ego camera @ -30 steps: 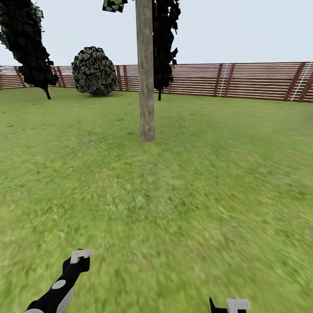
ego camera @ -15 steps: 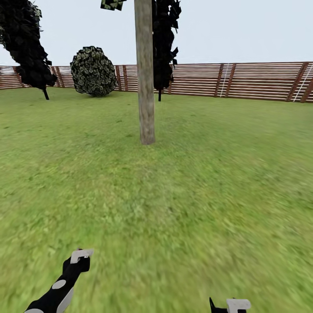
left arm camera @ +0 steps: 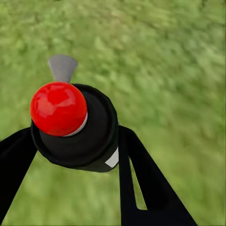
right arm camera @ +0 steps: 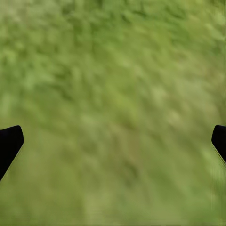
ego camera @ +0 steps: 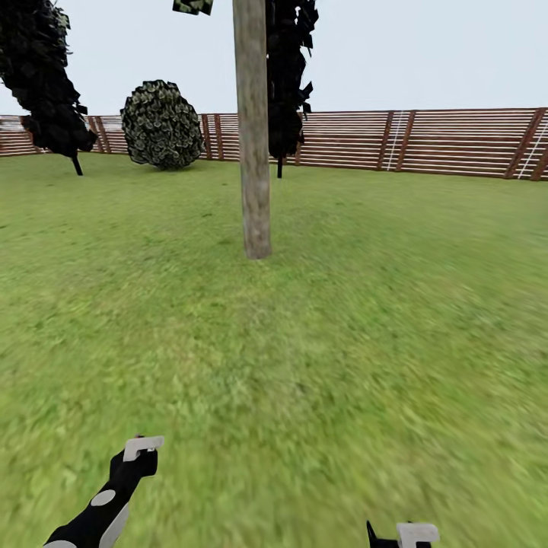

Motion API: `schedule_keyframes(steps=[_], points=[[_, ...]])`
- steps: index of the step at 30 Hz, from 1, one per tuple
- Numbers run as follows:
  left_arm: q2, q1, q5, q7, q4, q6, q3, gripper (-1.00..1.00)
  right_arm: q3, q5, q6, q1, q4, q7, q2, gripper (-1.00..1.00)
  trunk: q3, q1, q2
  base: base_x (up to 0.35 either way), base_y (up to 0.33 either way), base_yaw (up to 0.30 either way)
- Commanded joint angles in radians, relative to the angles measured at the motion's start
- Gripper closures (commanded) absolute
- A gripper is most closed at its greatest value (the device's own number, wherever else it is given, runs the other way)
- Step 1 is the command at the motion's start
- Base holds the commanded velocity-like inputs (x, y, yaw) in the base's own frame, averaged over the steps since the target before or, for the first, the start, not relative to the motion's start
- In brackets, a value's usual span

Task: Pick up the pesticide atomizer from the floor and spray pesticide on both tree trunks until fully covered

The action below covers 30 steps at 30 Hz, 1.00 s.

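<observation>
Closer to the tree trunk (ego camera: 256,152) than a second ago: its base sits lower in the head view, fence (ego camera: 426,142) and round bush (ego camera: 161,124) shifted with the whole picture. Left pincer (left arm camera: 75,155) clenched on the pesticide atomizer (left arm camera: 77,125), red knob and grey nozzle over the grass floor (ego camera: 320,365). Right pincer (right arm camera: 113,141) spread wide, grasping nothing, above grass
</observation>
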State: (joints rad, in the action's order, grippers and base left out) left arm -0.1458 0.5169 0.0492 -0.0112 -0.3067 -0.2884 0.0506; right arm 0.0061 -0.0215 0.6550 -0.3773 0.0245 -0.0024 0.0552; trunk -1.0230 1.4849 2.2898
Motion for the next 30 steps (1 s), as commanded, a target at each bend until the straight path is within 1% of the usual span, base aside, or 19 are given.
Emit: schedule_keyframes(steps=[1,15,25,27,30], points=[[0.0,0.0,0.0,0.0,0.0,0.0,0.0,1.0,0.0,0.0,0.0,0.0,0.0,0.0,0.0,-1.0,0.0,0.0,0.0,0.338,0.0,0.0],[0.0,0.0,0.0,0.0,-0.001,0.0,0.0,1.0,0.0,0.0,0.0,0.0,0.0,0.0,0.0,-1.0,0.0,0.0,0.0,0.339,0.0,0.0],[-0.007,0.0,0.0,0.0,-0.002,0.001,0.002,1.0,0.001,-0.001,0.0,0.0,0.001,-0.001,-0.001,-1.0,0.0,0.0,0.0,0.339,0.0,0.0],[-0.007,0.0,0.0,0.0,-0.002,0.001,0.002,1.0,0.001,-0.002,0.0,0.0,0.011,0.001,-0.001,-1.0,0.0,0.0,0.0,0.339,0.0,0.0],[-0.008,0.0,0.0,0.0,-0.004,0.002,0.002,1.0,0.0,-0.004,0.0,0.0,0.06,0.003,-0.001,-1.0,0.0,0.0,0.0,0.339,0.0,0.0]])
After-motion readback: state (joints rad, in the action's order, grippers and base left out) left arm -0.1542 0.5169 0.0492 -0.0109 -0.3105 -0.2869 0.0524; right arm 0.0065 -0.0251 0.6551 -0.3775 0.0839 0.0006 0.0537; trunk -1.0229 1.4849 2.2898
